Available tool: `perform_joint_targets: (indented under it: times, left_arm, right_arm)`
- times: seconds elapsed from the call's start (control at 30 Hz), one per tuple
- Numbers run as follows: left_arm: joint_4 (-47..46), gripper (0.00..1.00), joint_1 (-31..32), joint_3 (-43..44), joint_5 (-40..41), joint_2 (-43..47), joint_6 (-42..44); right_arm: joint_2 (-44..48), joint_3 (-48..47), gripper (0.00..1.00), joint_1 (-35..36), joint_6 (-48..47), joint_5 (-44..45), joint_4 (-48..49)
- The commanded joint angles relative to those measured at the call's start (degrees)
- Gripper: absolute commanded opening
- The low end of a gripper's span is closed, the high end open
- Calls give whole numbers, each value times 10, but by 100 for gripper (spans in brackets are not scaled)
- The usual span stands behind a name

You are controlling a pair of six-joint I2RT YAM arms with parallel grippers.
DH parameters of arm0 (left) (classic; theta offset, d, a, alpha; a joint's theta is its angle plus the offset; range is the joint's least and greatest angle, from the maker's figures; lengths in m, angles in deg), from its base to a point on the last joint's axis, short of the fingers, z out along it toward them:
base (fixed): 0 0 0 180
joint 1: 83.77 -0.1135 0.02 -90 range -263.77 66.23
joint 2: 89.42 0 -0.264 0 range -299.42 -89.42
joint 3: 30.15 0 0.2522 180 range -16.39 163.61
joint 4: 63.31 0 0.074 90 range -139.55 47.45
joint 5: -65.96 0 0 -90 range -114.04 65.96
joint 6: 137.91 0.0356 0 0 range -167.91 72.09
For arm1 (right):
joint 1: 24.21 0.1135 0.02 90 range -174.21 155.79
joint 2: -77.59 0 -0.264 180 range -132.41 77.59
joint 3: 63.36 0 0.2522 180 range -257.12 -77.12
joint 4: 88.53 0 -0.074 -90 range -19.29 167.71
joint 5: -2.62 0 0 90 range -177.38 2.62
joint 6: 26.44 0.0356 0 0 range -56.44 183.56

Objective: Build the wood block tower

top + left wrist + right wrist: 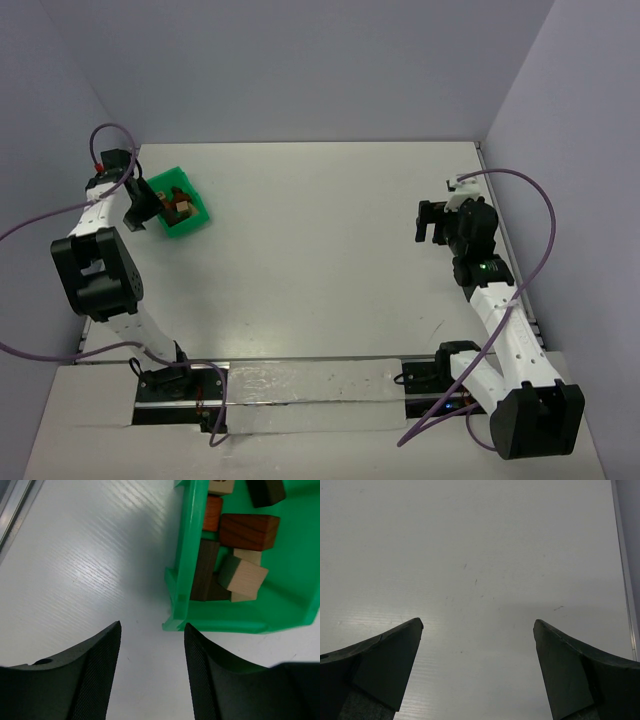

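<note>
Left hand gapes beside tray — blocks partly cut off.

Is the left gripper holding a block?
No, the left gripper is open and empty, beside the green tray where the wood blocks lie.

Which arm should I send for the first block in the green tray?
Left. The left gripper, open, sits just outside the green tray, with the wood blocks right beyond its rim. The right gripper, also open, faces only table, far across.
</note>
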Motion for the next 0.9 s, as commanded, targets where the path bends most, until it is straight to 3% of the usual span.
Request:
perform_joint_targets:
  times: [0.0, 0.43, 0.57, 0.7, 0.87]
  left_arm:
    - [0, 58, -7, 42, 22, -34, -20]
    - [-21, 50, -8, 78, 37, -92, -8]
    - [-31, 43, -9, 87, 26, -96, 8]
    - [-45, 29, -8, 96, 5, -96, 34]
    - [-43, 24, -9, 121, 0, -106, 53]
  right_arm:
    - [-5, -31, 100, -4, -3, 4, 3]
    - [-16, -34, 100, -5, -2, 4, 3]
    - [-16, -34, 100, -5, -2, 2, 3]
    - [-13, -33, 100, -5, -3, 2, 3]
    - [-16, -34, 100, -5, -4, 0, 3]
